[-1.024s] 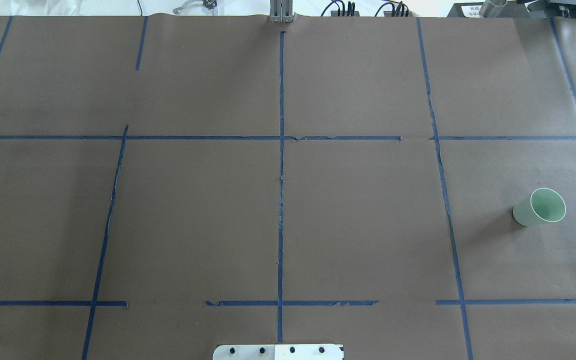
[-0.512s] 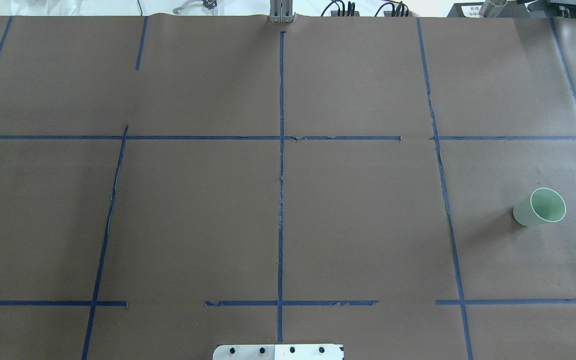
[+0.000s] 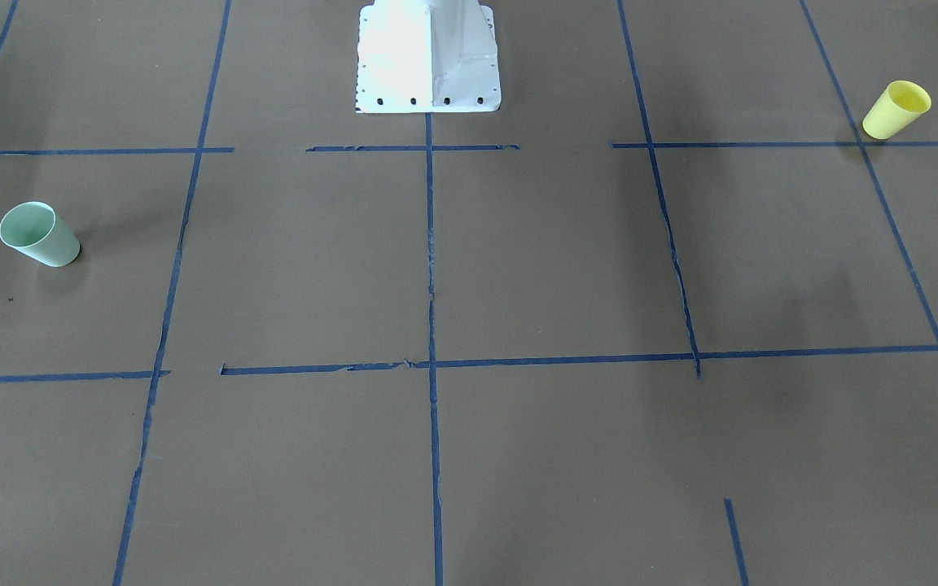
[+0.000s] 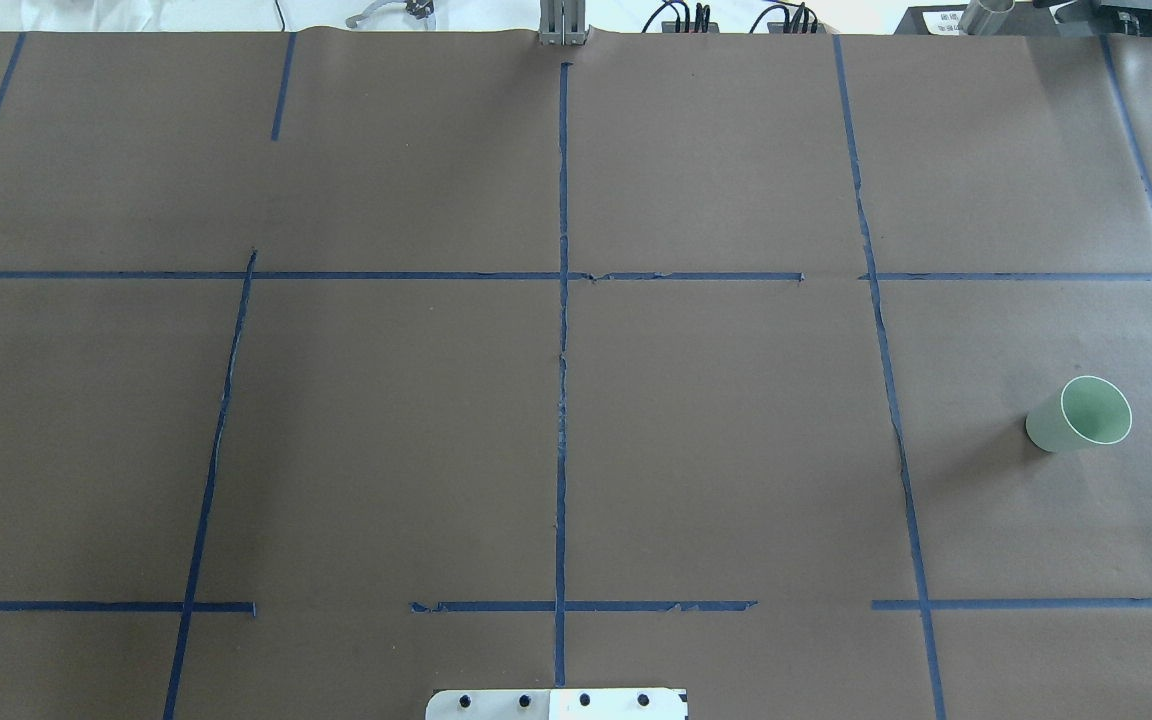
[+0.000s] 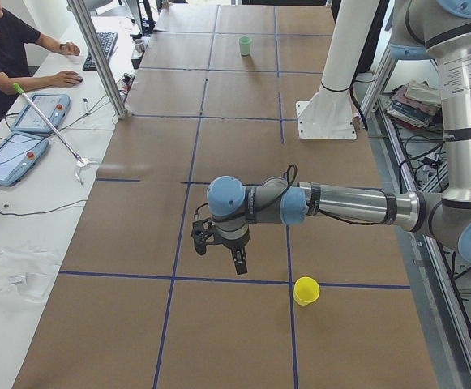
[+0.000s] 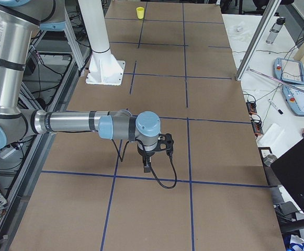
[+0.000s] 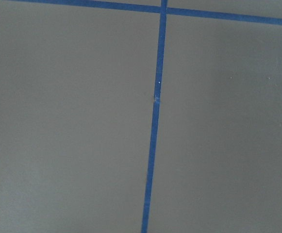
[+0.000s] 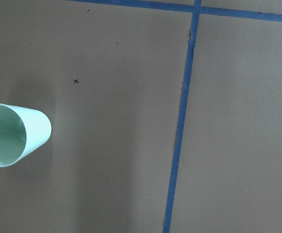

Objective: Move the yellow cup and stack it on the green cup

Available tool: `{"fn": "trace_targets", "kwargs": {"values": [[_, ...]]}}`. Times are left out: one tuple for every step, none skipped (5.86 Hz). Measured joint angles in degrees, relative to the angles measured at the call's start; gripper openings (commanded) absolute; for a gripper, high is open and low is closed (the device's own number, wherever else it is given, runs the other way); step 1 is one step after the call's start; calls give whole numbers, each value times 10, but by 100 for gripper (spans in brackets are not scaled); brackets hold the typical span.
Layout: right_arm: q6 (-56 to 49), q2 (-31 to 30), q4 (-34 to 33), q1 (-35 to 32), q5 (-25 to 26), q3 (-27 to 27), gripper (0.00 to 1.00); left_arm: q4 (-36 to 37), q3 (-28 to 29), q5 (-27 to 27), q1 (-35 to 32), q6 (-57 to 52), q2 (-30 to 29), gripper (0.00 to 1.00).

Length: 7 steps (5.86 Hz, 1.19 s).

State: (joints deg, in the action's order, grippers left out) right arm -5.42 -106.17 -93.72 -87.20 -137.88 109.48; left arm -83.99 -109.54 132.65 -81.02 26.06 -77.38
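Observation:
The yellow cup (image 3: 896,108) stands upright on the brown table near the end on my left side; it also shows in the exterior left view (image 5: 306,290) and far off in the exterior right view (image 6: 139,12). It is out of the overhead view. The green cup (image 4: 1079,414) stands upright near the table's other end, also seen in the front view (image 3: 37,234) and at the left edge of the right wrist view (image 8: 9,134). My left gripper (image 5: 239,263) hangs above the table beside the yellow cup, apart from it. My right gripper (image 6: 146,167) hangs above the table. I cannot tell whether either is open.
The white robot pedestal (image 3: 428,57) stands at the table's robot side. Blue tape lines (image 4: 562,400) cross the brown paper. An operator (image 5: 8,49) sits at a side desk with tablets (image 5: 12,154), behind a metal post (image 5: 97,57).

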Motion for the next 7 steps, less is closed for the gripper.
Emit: {"fn": "trace_targets", "kwargs": {"values": [[0, 0, 0, 0, -16, 4, 100, -6, -22, -47, 50, 137, 0, 100], [2, 0, 0, 0, -25, 7, 100, -7, -34, -85, 84, 242, 0, 100], [4, 0, 0, 0, -43, 9, 100, -6, -41, -142, 124, 353, 0, 100], [5, 0, 0, 0, -67, 11, 100, -1, -44, -192, 164, 459, 0, 100], [5, 0, 1, 0, -82, 12, 100, 14, -46, -224, 199, 545, -1, 100], [5, 1, 14, 0, -87, 12, 100, 41, -47, -254, 245, 632, -2, 100], [5, 1, 34, 0, -89, 11, 100, 72, -49, -282, 291, 720, -2, 100]]}}
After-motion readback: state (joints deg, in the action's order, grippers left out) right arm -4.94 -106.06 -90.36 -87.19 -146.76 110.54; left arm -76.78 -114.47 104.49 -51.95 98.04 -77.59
